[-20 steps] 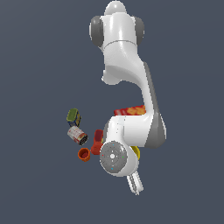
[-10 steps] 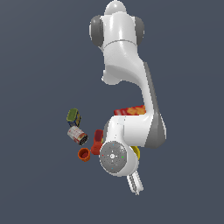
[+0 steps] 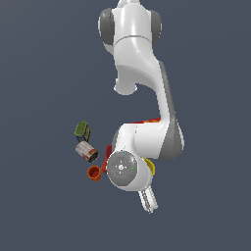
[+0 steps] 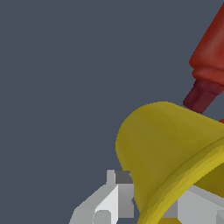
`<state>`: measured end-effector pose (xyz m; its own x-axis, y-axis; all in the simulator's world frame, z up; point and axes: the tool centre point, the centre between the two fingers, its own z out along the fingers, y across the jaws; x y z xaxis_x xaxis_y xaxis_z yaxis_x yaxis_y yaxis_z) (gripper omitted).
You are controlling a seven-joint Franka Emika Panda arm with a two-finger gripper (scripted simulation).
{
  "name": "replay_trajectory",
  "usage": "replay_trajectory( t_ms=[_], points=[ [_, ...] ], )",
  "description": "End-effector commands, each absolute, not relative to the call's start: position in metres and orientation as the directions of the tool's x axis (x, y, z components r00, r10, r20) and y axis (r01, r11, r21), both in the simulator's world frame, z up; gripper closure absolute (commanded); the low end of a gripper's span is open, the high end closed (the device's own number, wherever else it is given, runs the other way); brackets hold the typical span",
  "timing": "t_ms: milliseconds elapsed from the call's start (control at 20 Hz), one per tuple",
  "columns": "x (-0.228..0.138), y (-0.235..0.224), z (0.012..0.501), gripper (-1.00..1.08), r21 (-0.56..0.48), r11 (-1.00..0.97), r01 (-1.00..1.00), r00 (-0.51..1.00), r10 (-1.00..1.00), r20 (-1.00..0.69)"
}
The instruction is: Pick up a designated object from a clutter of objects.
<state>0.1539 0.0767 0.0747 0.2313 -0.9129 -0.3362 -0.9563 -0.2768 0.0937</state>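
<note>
The designated object, a bright yellow cup point(image 4: 166, 144), fills the wrist view, its flared rim running between my two white fingers point(image 4: 111, 201). My gripper point(image 4: 153, 208) is shut on that rim wall, one finger outside the cup and one inside. In the exterior view only a yellow sliver of the cup point(image 3: 151, 167) shows beside the arm's wrist housing point(image 3: 125, 169), which hides the grip itself. The clutter of objects lies around and under the arm.
At the exterior view's left lie a green-yellow can point(image 3: 82, 131), a labelled tin can point(image 3: 87, 151) and a small orange cup point(image 3: 94, 172). A red item point(image 3: 106, 154) peeks out beside the wrist. A red bottle with a dark red cap lies just past the yellow cup.
</note>
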Motion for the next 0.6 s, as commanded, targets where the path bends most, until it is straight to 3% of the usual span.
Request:
replay_trajectory(
  t_ms=[0,550],
  points=[
    [0.149,0.068,0.084,1.08,0.092,-0.274,-0.957,0.229,-0.914,-0.335],
    [0.103,0.017,0.149,1.08,0.092,-0.273,-0.957,0.228,-0.914,-0.336]
  ],
)
